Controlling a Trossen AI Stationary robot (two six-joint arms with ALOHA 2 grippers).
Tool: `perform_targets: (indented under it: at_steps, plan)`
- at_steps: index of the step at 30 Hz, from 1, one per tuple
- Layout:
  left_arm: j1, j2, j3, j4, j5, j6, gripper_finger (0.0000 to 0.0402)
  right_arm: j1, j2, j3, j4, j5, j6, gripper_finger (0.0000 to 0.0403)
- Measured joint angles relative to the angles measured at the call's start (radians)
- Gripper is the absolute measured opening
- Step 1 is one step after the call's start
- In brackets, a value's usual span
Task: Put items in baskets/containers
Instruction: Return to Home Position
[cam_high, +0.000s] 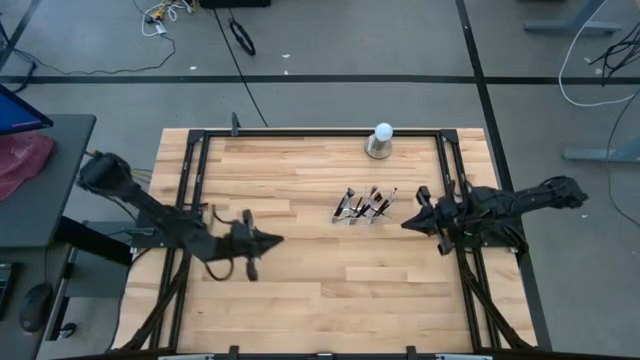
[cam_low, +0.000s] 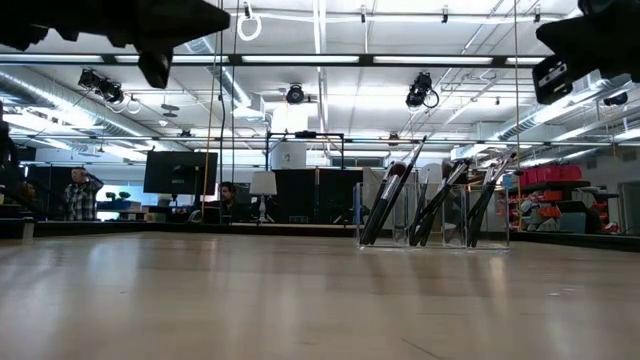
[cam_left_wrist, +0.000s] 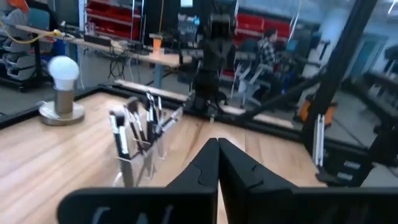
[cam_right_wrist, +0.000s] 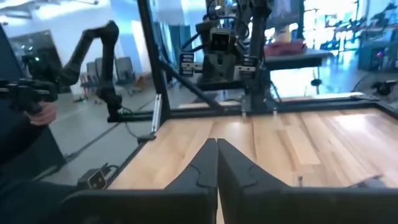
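Left gripper: the left gripper (cam_high: 272, 239) hangs over the table's left half, fingers pressed together on nothing, pointing toward the middle.
Right gripper: the right gripper (cam_high: 408, 223) sits at the right side, also closed and empty, its tip aimed at the middle.
Brushes: the makeup brushes (cam_high: 365, 205) stand bundled and leaning in the clear organizer (cam_low: 398, 232), bristle ends up; I see none loose on the wood.
Where it lies: right of centre, near the right gripper's tip and well apart from the left one.
Long axis: the organizer's row runs left to right across the table, roughly in line with the right arm's reach.
Nearby: a white ball on a grey base (cam_high: 381, 140) stands toward the far edge, behind the organizer.
Coming move: I'd judge the sorting done; the right arm should draw straight back, away from the leaning handles.
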Motion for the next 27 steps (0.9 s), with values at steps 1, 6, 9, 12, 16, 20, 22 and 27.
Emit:
perform_targets:
  at_steps: [1, 6, 9, 12, 16, 20, 22, 27]
  plan:
    - [0.005, -0.040, -0.022, -0.002, 0.002, 0.007, 0.0006, -0.007, -0.026, -0.013, -0.001, -0.004, 0.000, 0.0002]
    - [0.028, -0.256, -0.143, -0.004, 0.029, 0.052, 0.0005, -0.065, -0.135, -0.049, -0.016, -0.053, -0.023, 0.0001]
    - [0.043, -0.400, -0.231, -0.005, 0.063, 0.051, 0.0006, -0.100, -0.187, -0.062, -0.083, -0.068, -0.011, 0.0001]
    - [0.055, -0.541, -0.313, -0.007, 0.076, 0.057, 0.0003, -0.125, -0.229, -0.081, -0.120, -0.078, 0.013, 0.0001]
    - [0.060, -0.702, -0.369, -0.048, 0.081, 0.102, 0.0005, -0.145, -0.254, -0.139, -0.104, -0.078, 0.047, 0.0001]
    - [0.059, -0.831, -0.369, -0.173, 0.106, 0.157, 0.0005, -0.162, -0.246, -0.140, -0.091, -0.077, 0.055, 0.0001]
    - [0.059, -0.895, -0.369, -0.234, 0.135, 0.205, 0.0004, -0.175, -0.250, -0.140, -0.096, -0.068, 0.047, 0.0001]
    - [0.068, -1.067, -0.369, -0.435, 0.142, 0.232, 0.0003, -0.192, -0.249, -0.140, -0.106, -0.022, 0.050, 0.0000]
